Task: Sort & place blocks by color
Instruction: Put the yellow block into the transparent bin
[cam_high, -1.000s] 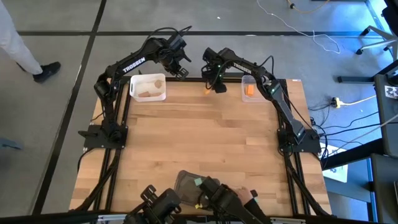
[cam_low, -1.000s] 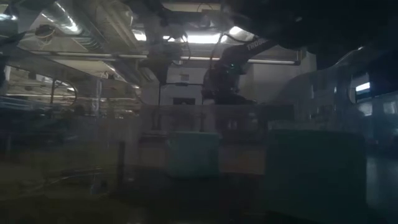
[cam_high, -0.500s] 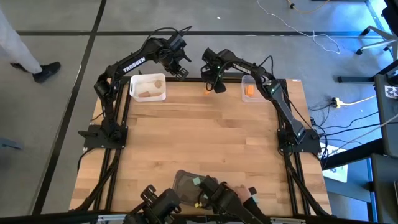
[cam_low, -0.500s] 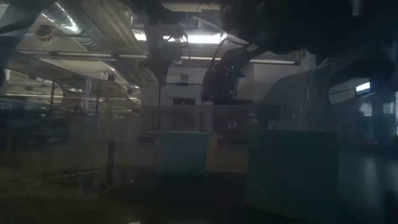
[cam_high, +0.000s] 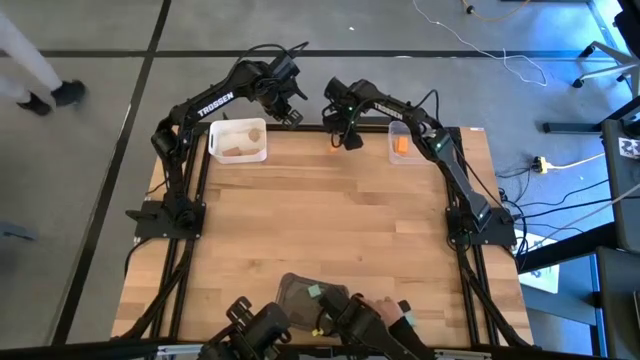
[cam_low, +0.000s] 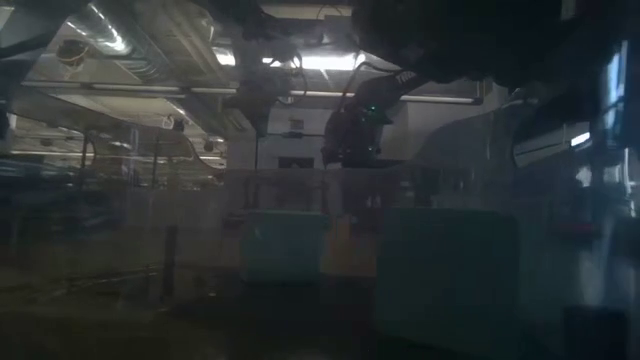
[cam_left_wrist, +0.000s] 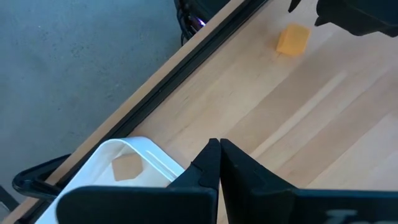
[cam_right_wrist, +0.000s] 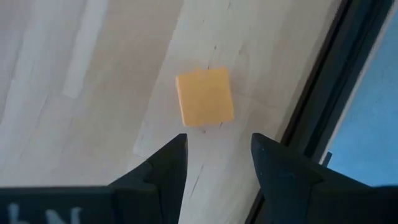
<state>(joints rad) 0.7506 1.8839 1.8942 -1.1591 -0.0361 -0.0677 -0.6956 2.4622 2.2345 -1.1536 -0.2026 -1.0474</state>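
Note:
An orange cube (cam_high: 335, 143) lies on the table by the far edge; it also shows in the right wrist view (cam_right_wrist: 205, 97) and the left wrist view (cam_left_wrist: 292, 40). My right gripper (cam_high: 346, 132) hovers open above it, its fingers (cam_right_wrist: 166, 163) just short of the cube. My left gripper (cam_high: 291, 112) is shut and empty at the far edge, beside the white tray (cam_high: 215, 140). That tray holds pale wooden pieces (cam_high: 240, 146). A clear tray (cam_high: 392, 131) holds an orange block (cam_high: 402, 146). Teal blocks (cam_low: 285, 245) stand close before the low camera.
A dark grey tray (cam_high: 298, 293) with a teal piece (cam_high: 317, 292) sits at the near edge, and a person's hand (cam_high: 388, 312) is next to it. The black table frame (cam_right_wrist: 323, 81) runs just beyond the orange cube. A person's foot (cam_high: 60, 94) shows on the floor at far left.
Both grippers have kept almost still over the far edge. In the low view the teal blocks near the camera have slid toward the picture's left, and an orange piece now shows between them. The person on the floor at far left has stepped farther away.

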